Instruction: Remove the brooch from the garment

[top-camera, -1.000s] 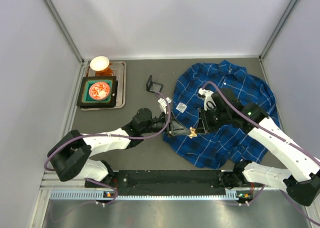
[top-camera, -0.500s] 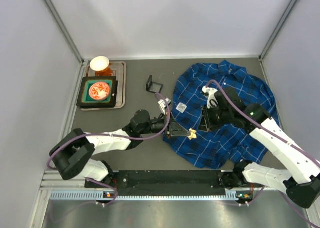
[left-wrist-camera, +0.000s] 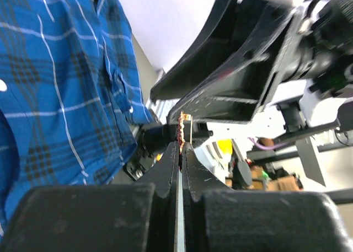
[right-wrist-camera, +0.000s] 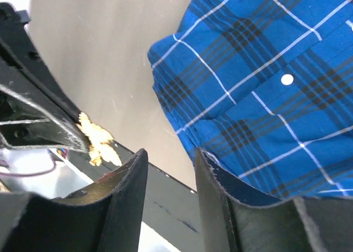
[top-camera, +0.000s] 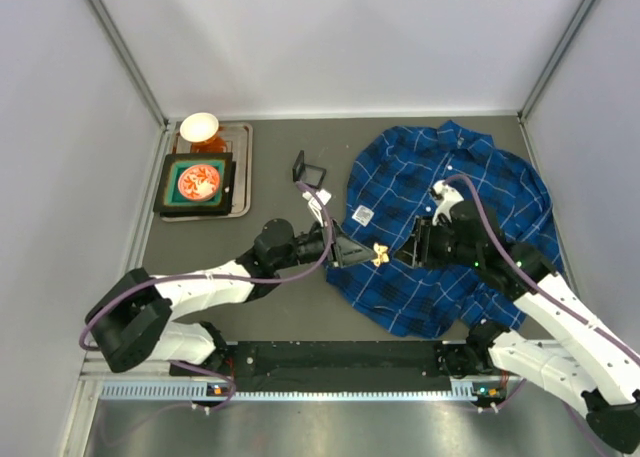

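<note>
The garment (top-camera: pixel 450 227) is a dark-blue plaid shirt spread on the right of the table; it also shows in the left wrist view (left-wrist-camera: pixel 60 97) and the right wrist view (right-wrist-camera: pixel 265 86). My left gripper (top-camera: pixel 368 254) is shut on the brooch (top-camera: pixel 380 254), a tiny golden ornament held at its tips over the shirt's left edge. The brooch sits edge-on, reddish with a gold glint, at my left fingertips (left-wrist-camera: pixel 182 132) and as a golden cluster in the right wrist view (right-wrist-camera: pixel 96 139). My right gripper (top-camera: pixel 415 247) is open and empty just right of the brooch, over the shirt.
A white printed label (top-camera: pixel 363 215) lies on the shirt. A metal tray (top-camera: pixel 240 172) at the back left holds a black square dish (top-camera: pixel 195 185) with red contents and a white bowl (top-camera: pixel 198 127). A small black frame (top-camera: pixel 308 168) stands behind the left gripper.
My left gripper has lifted and moved slightly back with the brooch. My right gripper has opened.
</note>
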You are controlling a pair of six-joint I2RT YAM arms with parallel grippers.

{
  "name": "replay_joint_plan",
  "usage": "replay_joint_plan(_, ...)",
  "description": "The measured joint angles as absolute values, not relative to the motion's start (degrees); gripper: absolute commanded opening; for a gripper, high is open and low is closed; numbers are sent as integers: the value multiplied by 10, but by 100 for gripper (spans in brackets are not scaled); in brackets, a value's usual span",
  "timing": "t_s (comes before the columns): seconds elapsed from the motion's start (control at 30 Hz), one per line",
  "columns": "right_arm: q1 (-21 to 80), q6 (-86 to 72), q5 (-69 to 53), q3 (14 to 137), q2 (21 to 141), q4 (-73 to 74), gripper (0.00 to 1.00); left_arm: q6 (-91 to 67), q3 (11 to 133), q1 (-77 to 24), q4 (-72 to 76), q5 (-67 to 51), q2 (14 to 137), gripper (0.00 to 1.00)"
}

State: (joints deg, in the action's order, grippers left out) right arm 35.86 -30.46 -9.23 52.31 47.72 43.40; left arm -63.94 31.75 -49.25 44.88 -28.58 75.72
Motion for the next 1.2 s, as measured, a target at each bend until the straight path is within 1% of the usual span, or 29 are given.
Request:
replay_joint_plan(0.03,356,-328,-92,497,459,408,45,-629,317,-493,448,-277,752,0)
replay_joint_plan(0.07,354,-344,-93,479,446,391,50,-618,317,-493,445,-266,743,0)
replay_joint_plan(0.13,353,-381,-103,440,418,337,54,-595,317,-493,434,-239,726,0)
replay_joint_plan(0.23,354,-414,-110,416,405,275,54,-554,320,-493,398,-199,702,0)
replay_joint_plan(0.3,358,-426,-107,415,406,243,47,-532,327,-493,371,-178,695,0)
replay_joint_plan(0.33,361,-427,-105,415,406,232,40,-522,330,-493,359,-168,693,0)
replay_joint_plan(0.4,364,-431,-102,415,408,209,31,-505,335,-493,339,-150,689,0)
replay_joint_plan(0.47,369,-431,-97,417,418,196,24,-493,340,-493,323,-136,685,0)
replay_joint_plan(0.53,378,-428,-89,425,436,186,23,-486,343,-493,313,-128,683,0)
replay_joint_plan(0.77,400,-424,-60,452,491,179,23,-477,350,-493,292,-117,683,0)
replay_joint_plan(1.03,408,-422,-47,455,508,173,18,-478,354,-493,283,-112,683,0)
replay_joint_plan(1.2,415,-422,-45,455,512,171,17,-478,356,-493,283,-110,683,0)
